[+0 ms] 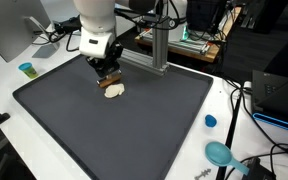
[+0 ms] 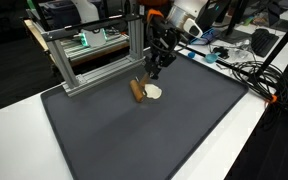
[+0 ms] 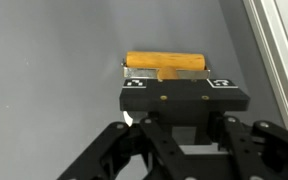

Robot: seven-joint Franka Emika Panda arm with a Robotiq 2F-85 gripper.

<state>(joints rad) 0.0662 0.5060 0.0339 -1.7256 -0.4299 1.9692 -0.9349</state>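
Observation:
A short tool with a round wooden roller lies low on the dark mat, beside a flat cream-white piece of dough. In both exterior views my gripper comes down onto it from above. The brown roller sticks out to one side and the pale dough lies beside the fingers. In the wrist view my gripper has the roller lying crosswise right at its tips. The black gripper body hides the fingertips. The jaws look shut on the tool.
An aluminium frame stands at the mat's back edge, close to the gripper. On the white table sit a blue cup, a small blue cap and a teal object. Cables trail beside the mat.

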